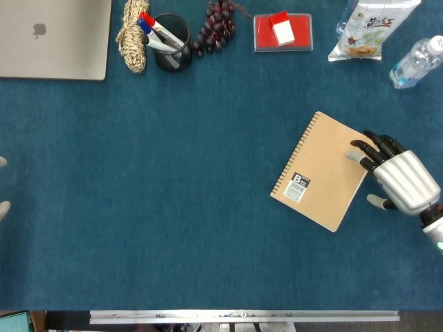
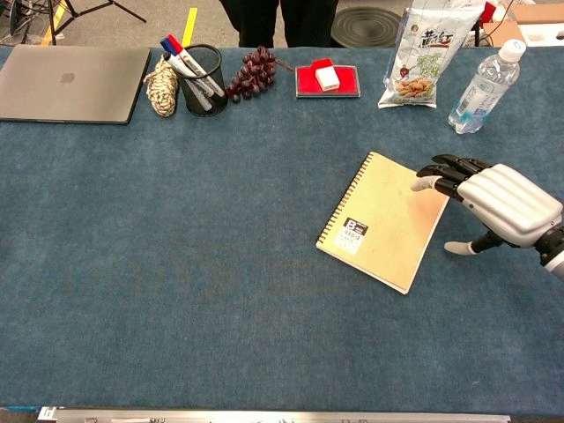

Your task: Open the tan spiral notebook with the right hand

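Notebook (image 1: 322,171) lying closed on blue table (image 1: 173,207) | right hand (image 1: 398,178) — fingers spread, grasping nothing — fingertips (image 2: 421,184) reaching over its right edge | left hand (image 1: 3,187) barely showing, fingers unreadable

Bright even overhead light, soft faint shadows, sharp focus throughout, mild sheen on the silver laptop (image 1: 54,38)

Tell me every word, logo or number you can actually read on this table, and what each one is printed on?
"B": large letter on the black-and-white label of the closed tan spiral notebook; the small print under it is too blurred to read.
Apple logo, no words: on the lid of the closed grey laptop.
Large dark Chinese characters on the white snack bag: too blurred to read.
Clear plastic water bottle: label unreadable.
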